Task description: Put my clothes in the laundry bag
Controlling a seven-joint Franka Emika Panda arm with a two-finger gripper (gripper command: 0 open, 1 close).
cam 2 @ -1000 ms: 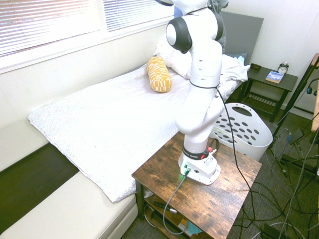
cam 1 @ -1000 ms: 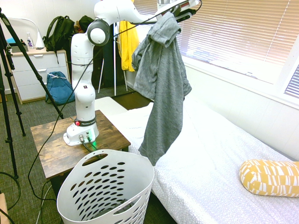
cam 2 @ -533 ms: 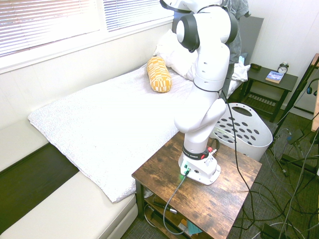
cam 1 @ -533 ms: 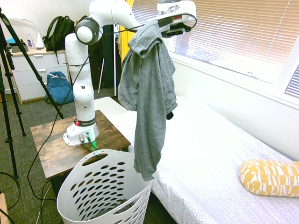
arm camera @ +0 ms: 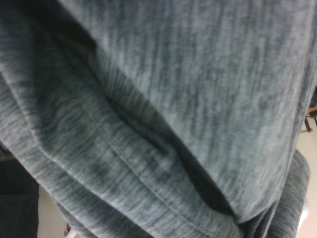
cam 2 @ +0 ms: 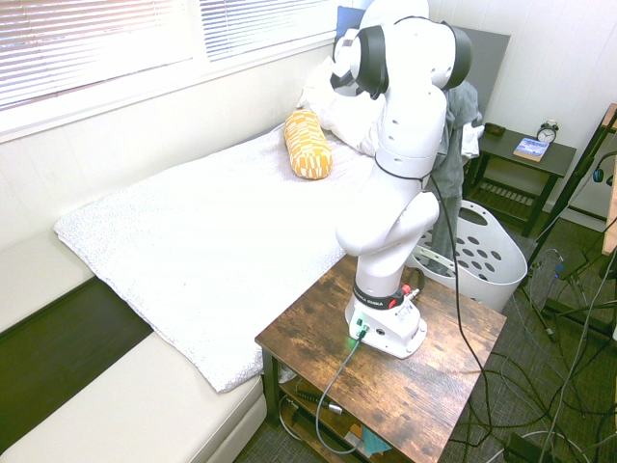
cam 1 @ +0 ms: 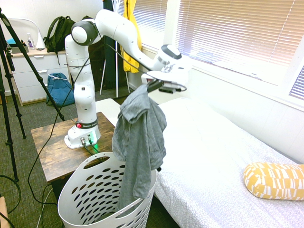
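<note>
The grey T-shirt point(cam 1: 139, 137) hangs from my gripper point(cam 1: 151, 87), which is shut on its top fold. The shirt's lower end dips inside the white laundry basket point(cam 1: 88, 190) standing on the floor beside the bed, near its right rim. From the other side the shirt point(cam 2: 453, 174) shows as a grey strip behind the arm, above the basket point(cam 2: 482, 253). Grey jersey fabric point(arm camera: 158, 109) fills most of the wrist view.
A wooden side table point(cam 1: 57, 152) stands just behind the basket. The white bed point(cam 1: 223, 161) with a yellow patterned pillow point(cam 1: 274, 180) lies to the right. A yellow garment point(cam 1: 131, 28) hangs at the back; a blue backpack point(cam 1: 59, 90) sits by the dresser.
My gripper has dropped from high near the blinds down and toward the basket. The shirt came down with it, and its lower end has gone from above the rim to inside the basket.
</note>
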